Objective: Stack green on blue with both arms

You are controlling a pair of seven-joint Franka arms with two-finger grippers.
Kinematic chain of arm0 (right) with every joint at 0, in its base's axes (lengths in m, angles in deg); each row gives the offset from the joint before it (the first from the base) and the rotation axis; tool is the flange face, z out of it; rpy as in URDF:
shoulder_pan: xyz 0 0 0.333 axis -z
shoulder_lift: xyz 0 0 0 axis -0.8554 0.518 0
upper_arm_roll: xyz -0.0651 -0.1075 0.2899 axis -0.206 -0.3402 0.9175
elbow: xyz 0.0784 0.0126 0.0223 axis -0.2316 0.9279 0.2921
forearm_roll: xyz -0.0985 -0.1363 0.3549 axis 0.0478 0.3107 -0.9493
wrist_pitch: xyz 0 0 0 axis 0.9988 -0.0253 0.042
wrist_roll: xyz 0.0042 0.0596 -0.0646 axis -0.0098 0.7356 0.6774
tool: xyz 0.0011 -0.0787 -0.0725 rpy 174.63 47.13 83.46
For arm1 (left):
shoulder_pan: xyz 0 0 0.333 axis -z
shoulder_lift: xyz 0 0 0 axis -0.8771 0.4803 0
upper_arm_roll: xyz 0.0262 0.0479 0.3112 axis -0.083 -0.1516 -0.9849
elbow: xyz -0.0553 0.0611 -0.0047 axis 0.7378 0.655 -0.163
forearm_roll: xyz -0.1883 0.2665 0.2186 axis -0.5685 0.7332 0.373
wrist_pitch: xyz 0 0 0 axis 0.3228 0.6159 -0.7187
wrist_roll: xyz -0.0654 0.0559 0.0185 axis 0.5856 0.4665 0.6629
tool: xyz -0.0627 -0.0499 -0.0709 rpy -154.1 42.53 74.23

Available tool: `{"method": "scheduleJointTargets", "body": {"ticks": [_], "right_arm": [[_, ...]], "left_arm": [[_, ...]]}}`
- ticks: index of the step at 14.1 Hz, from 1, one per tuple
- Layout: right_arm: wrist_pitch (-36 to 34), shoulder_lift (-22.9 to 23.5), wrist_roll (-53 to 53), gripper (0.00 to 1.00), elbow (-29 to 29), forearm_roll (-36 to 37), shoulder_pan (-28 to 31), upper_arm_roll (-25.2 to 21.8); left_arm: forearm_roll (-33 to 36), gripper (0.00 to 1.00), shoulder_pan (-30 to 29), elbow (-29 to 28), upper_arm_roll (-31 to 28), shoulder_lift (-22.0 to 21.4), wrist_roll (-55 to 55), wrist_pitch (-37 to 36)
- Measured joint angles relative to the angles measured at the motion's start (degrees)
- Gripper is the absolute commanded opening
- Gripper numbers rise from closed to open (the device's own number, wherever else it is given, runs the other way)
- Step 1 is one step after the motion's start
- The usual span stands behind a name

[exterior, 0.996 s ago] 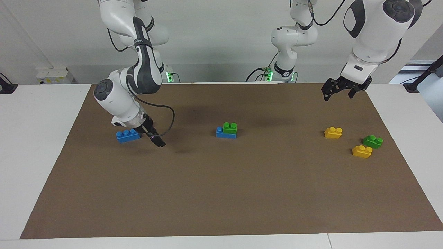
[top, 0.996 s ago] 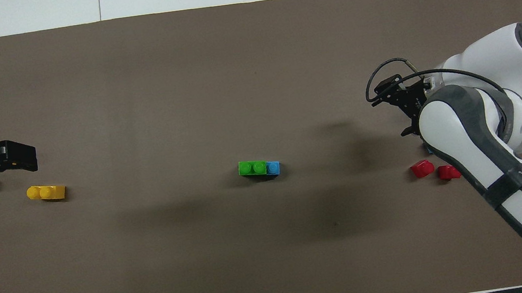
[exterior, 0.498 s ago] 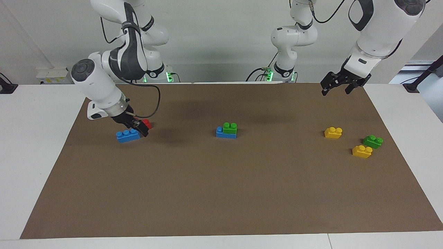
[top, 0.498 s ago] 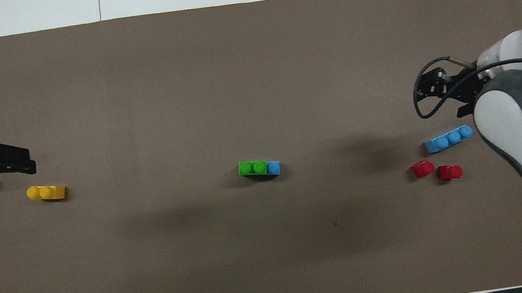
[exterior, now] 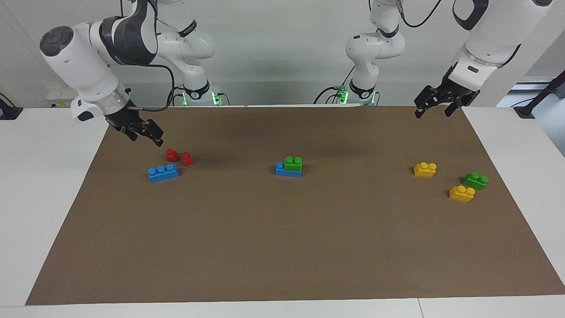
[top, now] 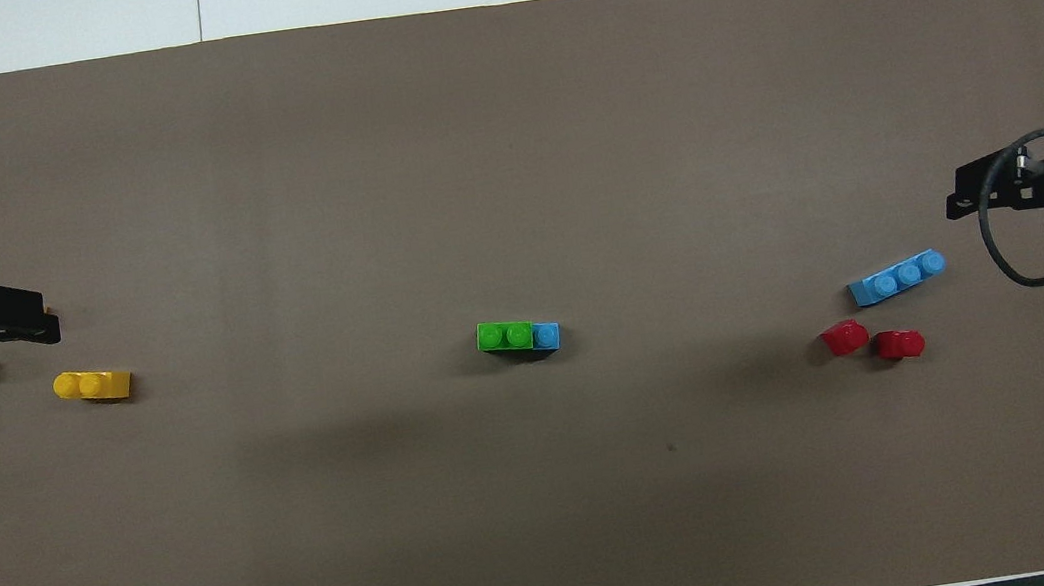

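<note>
I hold both grippers up and off the bricks, I judge because the stack at the centre of the frame is already made — a green two-stud brick (exterior: 293, 163) sits pressed onto a blue three-stud brick (exterior: 288, 170), covering the two studs at its right in the facing view and leaving one blue stud bare. My right gripper (exterior: 142, 131), at the upper left of the facing view, hangs over the brown mat (exterior: 282, 247) with its fingers apart and nothing between them; just below it in the frame lie two small red bricks (exterior: 178, 157), and lower still the loose blue brick (exterior: 163, 172), clear of my fingers. My left gripper (exterior: 438, 101), at the upper right, is likewise spread and empty, above the mat's top edge. The loose green brick (exterior: 475, 180) lies well below it, at the right of the frame, between two yellow two-stud bricks (exterior: 425, 169) — touching the lower one, as far as I can make out. In the overhead view my left gripper covers part of that green brick, though the facing view shows it raised well clear.
</note>
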Motion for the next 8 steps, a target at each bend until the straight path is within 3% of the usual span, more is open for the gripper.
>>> {"method": "scheduleJointTargets", "body": {"ticks": [8], "right_arm": [[-2.75,0.24,7.01,1.0,-5.16,5.36,-0.14,0.47]], "left_arm": [[1.42,1.0,0.03,0.43,0.24,0.0,-3.09,-0.42]]}}
